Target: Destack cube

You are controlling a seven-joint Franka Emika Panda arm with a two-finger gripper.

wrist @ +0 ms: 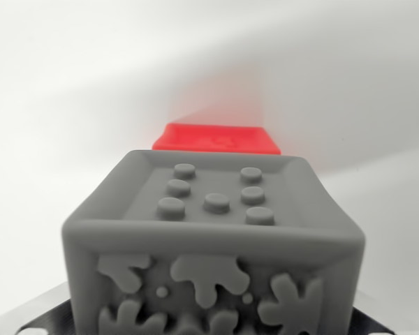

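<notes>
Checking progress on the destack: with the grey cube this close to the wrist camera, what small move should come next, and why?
Probably move sideways, clear of the red cube, before lowering: the grey cube fills the near view, apparently carried, with the red cube apart behind it. The pincer itself is partly visible at the bottom corners.

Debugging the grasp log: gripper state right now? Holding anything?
Gripper: closed on the grey cube. Its fingers are visible at the bottom corners of the wrist view; the grey cube fills the foreground, with a red cube behind it.
</notes>
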